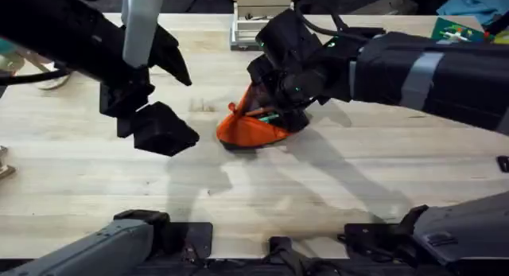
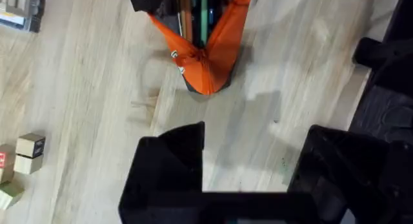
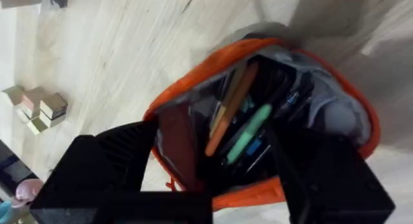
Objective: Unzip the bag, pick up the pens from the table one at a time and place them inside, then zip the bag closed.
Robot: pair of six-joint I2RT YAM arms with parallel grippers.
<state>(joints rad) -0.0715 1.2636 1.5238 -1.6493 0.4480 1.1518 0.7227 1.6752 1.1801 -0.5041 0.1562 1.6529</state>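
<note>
Right gripper point(image 3: 213, 179) sits directly over the soft orange fabric pencil pouch point(image 1: 253, 129), fingers spread wide w/ one black finger point(image 3: 106, 162) on either side of the pouch mouth, nothing pinched between them. Looks like it's straddling the opening to keep it gaping, or it's just let a pen go — can't tell which. Pouch lies on the light wooden plank tabletop point(image 1: 334, 188) w/ zipper undone and mouth open upward; inside it a slim orange pen point(image 3: 229, 114) lies beside a mint-green pen point(image 3: 248, 133) plus darker items I can't ID. Left gripper point(image 2: 245, 179) hangs just beside the pouch, off its pointed closed end, apart from it, jaws wide, empty. Prob parked there so it doesn't crowd the right arm, and well placed to pin that end for the zip. No loose pens visible on the tabletop near the pouch, so my read: loading is near done, zip-close pending. Risk: pouch is floppy, mouth may collapse or pouch slide if the pull is tugged w/o the far end held. Small wooden blocks point(image 2: 29, 153) lie well apart from the pouch, irrelevant.
</note>
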